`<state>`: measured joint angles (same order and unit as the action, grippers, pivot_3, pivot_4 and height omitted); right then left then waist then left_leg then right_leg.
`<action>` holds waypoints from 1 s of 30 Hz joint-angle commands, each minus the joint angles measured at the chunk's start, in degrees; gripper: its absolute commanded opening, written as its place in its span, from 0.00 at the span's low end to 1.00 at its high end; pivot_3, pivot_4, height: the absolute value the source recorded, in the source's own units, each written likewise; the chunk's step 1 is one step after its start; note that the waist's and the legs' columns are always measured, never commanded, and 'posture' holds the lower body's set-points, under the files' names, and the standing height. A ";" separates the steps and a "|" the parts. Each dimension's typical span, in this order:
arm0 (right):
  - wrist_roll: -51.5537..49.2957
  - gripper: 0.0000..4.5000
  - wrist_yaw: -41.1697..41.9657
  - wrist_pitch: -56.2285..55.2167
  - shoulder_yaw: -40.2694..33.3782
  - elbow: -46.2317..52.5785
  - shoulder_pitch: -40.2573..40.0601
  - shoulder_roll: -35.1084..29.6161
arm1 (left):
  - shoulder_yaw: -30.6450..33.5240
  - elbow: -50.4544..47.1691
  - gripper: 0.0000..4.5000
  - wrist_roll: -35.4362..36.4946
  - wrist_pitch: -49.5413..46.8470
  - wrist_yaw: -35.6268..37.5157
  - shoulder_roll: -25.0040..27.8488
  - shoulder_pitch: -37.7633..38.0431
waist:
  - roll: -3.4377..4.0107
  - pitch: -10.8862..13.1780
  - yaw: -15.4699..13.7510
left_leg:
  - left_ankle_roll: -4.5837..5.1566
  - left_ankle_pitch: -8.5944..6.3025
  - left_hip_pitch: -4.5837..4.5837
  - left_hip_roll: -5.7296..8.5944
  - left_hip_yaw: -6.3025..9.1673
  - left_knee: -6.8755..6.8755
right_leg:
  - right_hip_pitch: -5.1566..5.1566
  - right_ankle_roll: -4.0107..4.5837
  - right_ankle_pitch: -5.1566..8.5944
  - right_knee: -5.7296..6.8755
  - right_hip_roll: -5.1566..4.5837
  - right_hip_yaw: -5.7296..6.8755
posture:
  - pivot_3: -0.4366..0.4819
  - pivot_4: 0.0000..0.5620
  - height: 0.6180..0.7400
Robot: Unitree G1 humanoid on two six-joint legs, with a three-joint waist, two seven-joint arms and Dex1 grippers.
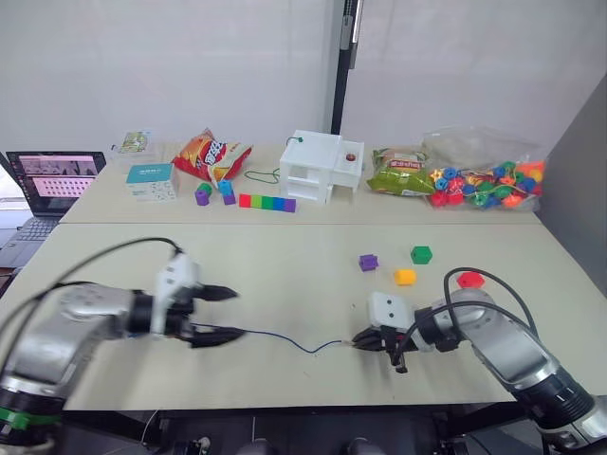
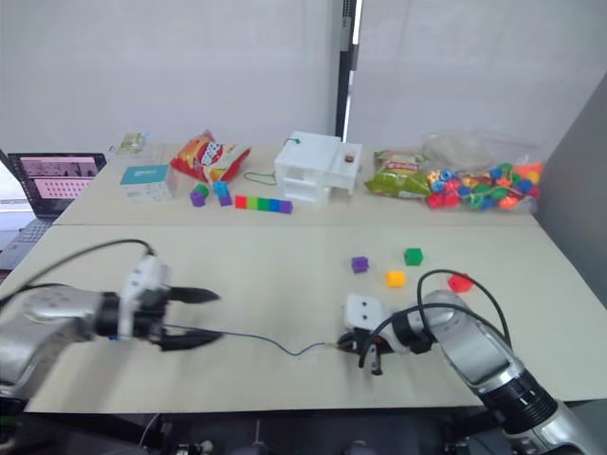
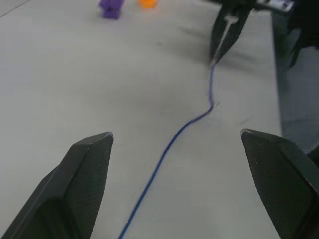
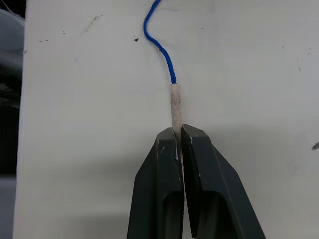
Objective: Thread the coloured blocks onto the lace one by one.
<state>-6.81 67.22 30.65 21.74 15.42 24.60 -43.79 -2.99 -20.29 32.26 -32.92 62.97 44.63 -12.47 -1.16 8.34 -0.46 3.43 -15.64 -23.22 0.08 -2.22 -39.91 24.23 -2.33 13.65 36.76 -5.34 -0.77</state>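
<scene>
Head stereo pair looking down over table [image 1: 285, 275], wrist cameras close along fingers, all sharing lace [image 3: 174, 139].

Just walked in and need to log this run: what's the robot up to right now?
It is starting a threading job. The right gripper is pinched shut on the stiff pale tip of the blue lace, which trails across the table toward the left gripper. That gripper is open, with the lace running between its fingers. The purple block, green block, yellow-orange block and red block lie loose beyond the right gripper, none threaded yet.
</scene>
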 commanded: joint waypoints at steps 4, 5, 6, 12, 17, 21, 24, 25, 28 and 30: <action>0.57 0.00 -1.02 2.34 1.01 3.32 1.11 0.48 | -13.23 1.80 0.96 -10.48 4.45 -6.85 -9.62 -4.72 | -0.02 0.01 -0.36 | -0.02 0.02 0.01 0.03 0.01 -0.02 | -0.02 -0.01 -0.01 -0.03 0.05 -0.01 | 0.48 0.27 1.00; 0.63 0.00 -1.00 2.48 1.12 3.26 1.36 0.40 | -15.04 4.46 0.96 -12.43 5.66 -7.34 -11.41 -6.29 | -0.01 0.00 -0.49 | -0.04 0.03 0.06 0.06 0.03 -0.03 | -0.07 -0.01 -0.01 -0.03 0.04 -0.01 | 0.48 0.27 1.00; 0.91 0.00 -0.98 2.49 1.28 3.29 1.66 0.24 | -16.40 7.37 0.96 -14.21 6.52 -7.94 -12.96 -7.63 | -0.01 0.00 -0.60 | -0.06 0.05 0.06 0.08 0.03 -0.04 | -0.08 -0.01 -0.01 -0.03 0.03 0.00 | 0.48 0.27 1.00; 1.00 0.00 -1.39 3.20 1.17 3.63 2.02 -0.09 | -18.92 12.05 0.96 -16.45 9.32 -4.88 -15.02 -9.13 | -0.01 0.00 0.01 | -0.06 0.06 0.02 0.02 0.03 -0.03 | 0.04 0.00 0.00 -0.03 0.15 -0.02 | 0.48 0.27 1.00; 0.83 0.00 -2.00 4.12 1.47 4.34 1.91 0.27 | -19.51 13.41 0.96 -17.20 9.49 -4.95 -16.87 -9.72 | -0.01 0.00 -0.31 | -0.06 0.06 0.00 0.04 0.04 -0.02 | -0.01 0.00 0.00 -0.08 0.09 -0.01 | 0.48 0.27 1.00; 0.88 0.00 -1.94 4.11 1.40 4.18 1.86 -0.04 | -19.98 13.03 0.96 -17.60 9.35 -4.33 -18.25 -10.28 | -0.02 0.00 -0.43 | -0.05 0.05 -0.03 0.07 0.07 -0.09 | -0.05 -0.04 -0.01 -0.08 0.04 0.02 | 0.48 0.27 1.00; 0.92 0.00 -1.78 3.91 1.31 3.80 2.05 -0.24 | -19.72 13.13 0.69 -17.51 9.38 -4.11 -18.58 -10.30 | -0.01 0.00 -0.23 | -0.05 0.05 -0.01 0.05 0.07 -0.07 | -0.03 -0.04 -0.01 -0.06 0.07 0.01 | 0.48 0.27 1.00; 0.92 0.00 -1.75 3.88 1.28 3.69 2.12 -0.26 | -19.73 13.09 0.62 -17.48 9.34 -4.07 -18.63 -10.29 | -0.01 0.00 -0.21 | -0.05 0.05 -0.01 0.05 0.07 -0.07 | -0.03 -0.03 -0.01 -0.06 0.08 0.01 | 0.48 0.27 1.00; 0.96 0.00 -1.64 3.75 1.24 3.47 2.22 -0.32 | -19.76 12.84 0.40 -17.48 9.15 -3.98 -18.71 -10.25 | -0.01 0.00 -0.22 | -0.05 0.05 -0.01 0.05 0.07 -0.07 | -0.03 -0.03 -0.01 -0.06 0.08 0.01 | 0.48 0.27 1.00; 1.07 0.00 -1.49 3.64 1.32 3.38 2.30 -0.37 | -19.51 12.47 0.25 -17.28 8.91 -4.15 -18.80 -10.13 | -0.02 0.00 -0.31 | -0.05 0.05 -0.01 0.05 0.07 -0.08 | -0.03 -0.04 -0.01 -0.06 0.07 0.01 | 0.48 0.27 1.00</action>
<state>-5.68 65.68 34.86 23.86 17.96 26.22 -43.56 -23.17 -5.93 14.60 -24.07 58.59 26.18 -22.19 -1.18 8.34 -0.77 3.38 -15.59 -23.23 0.13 -2.14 -39.99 24.19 -2.36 13.64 36.69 -5.28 -0.76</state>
